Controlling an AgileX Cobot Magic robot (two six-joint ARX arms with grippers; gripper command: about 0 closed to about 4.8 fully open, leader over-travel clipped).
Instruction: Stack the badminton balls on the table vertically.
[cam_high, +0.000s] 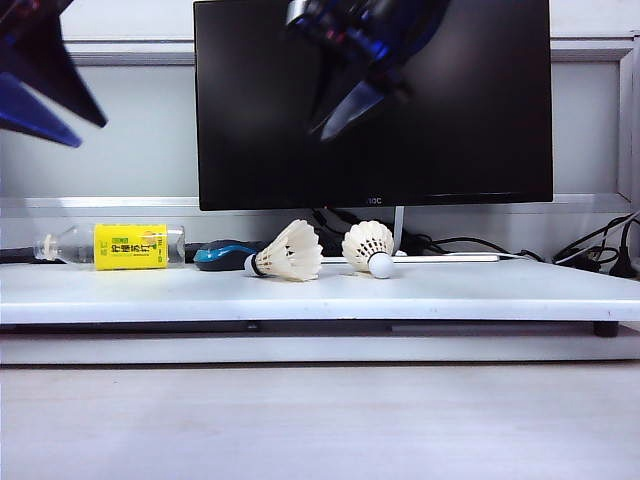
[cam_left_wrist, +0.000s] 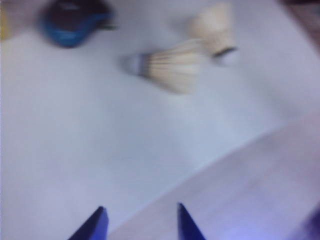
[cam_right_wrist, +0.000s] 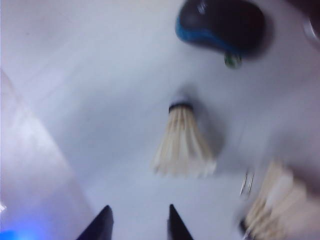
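Exterior view, bottle (cam_high: 110, 246), both tools (cam_left_wrist: 141, 223) (cam_right_wrist: 138, 221) open

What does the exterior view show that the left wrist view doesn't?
Only the exterior view shows the monitor, the whole bottle, and the right gripper high before the screen. Both views show the left gripper with its fingers apart and empty, above the table's edge. Both show the two shuttlecocks lying unstacked on the table, and the mouse.
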